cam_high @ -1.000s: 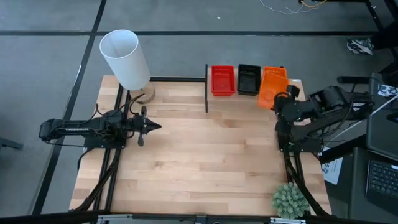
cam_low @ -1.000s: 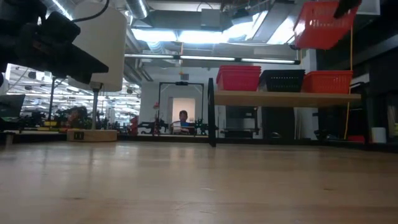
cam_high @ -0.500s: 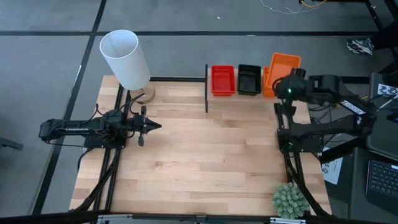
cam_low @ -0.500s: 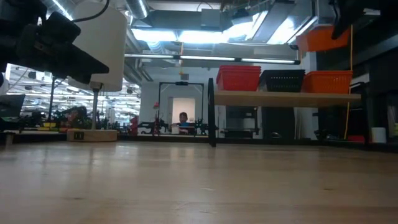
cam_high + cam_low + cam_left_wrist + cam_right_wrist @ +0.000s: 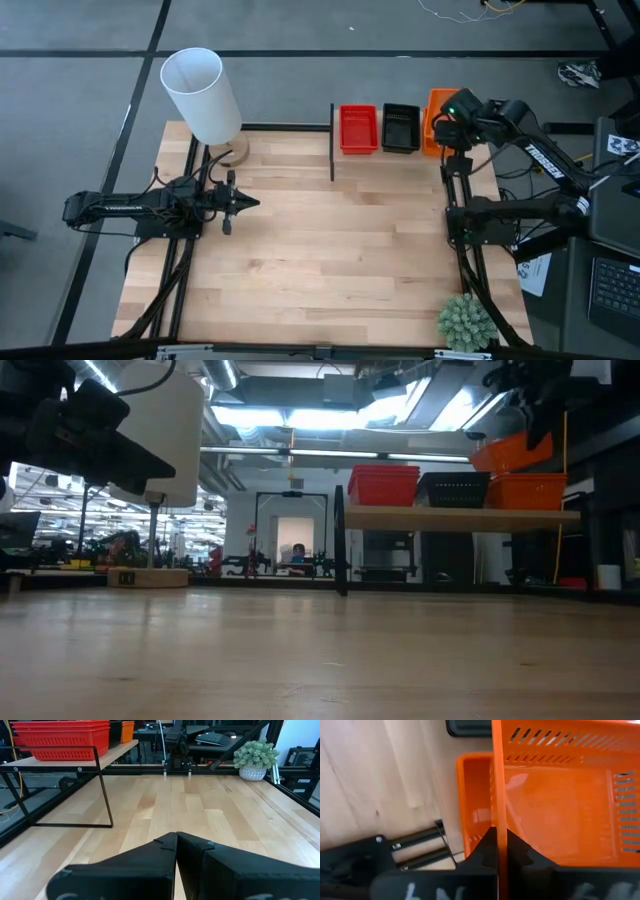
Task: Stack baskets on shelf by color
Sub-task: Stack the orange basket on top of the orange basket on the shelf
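While the left claw rests pressed closed over the worktop, the right claw pinches an orange basket's rim, tilted above the shelf's orange stack.

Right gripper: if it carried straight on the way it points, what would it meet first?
Probably the orange mesh basket on the shelf, directly beyond the orange basket that the right gripper holds by its wall.

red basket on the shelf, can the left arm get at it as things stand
Probably yes. The left claw sits shut over bare tabletop, and nothing stands between it and the red basket. The right claw holds an orange basket further along.
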Robot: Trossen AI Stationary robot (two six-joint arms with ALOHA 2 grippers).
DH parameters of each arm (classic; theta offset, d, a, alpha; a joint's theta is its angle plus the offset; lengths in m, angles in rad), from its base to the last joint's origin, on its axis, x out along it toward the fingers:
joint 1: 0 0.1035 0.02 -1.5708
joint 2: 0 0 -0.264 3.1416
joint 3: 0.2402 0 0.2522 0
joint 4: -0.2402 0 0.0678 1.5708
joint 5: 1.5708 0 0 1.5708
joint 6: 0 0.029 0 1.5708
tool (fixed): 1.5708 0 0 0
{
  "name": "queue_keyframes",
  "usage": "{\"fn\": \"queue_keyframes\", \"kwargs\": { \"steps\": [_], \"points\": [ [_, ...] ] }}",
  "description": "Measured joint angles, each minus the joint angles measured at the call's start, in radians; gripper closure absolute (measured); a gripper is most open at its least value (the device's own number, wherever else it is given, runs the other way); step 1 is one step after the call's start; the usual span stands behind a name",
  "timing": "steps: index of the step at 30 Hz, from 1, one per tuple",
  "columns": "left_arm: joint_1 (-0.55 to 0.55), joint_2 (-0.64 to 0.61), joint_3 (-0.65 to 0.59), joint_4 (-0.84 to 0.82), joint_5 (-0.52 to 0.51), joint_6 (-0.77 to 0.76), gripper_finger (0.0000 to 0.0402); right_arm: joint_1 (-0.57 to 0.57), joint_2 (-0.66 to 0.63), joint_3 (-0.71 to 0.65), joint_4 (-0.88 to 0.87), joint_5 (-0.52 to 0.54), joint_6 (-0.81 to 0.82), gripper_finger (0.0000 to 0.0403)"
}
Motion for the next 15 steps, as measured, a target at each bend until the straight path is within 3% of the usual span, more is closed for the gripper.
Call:
{"fn": "queue_keyframes", "kwargs": {
  "steps": [7,15],
  "points": [
    [0.000,0.000,0.000,0.000,0.000,0.000,0.0401,-0.067,0.039,0.000,0.026,-0.024,-0.123,0.0403],
    [0.000,0.000,0.000,0.000,0.000,0.000,0.0401,-0.114,0.062,0.000,0.015,-0.059,-0.142,0.0403]
  ]
}}
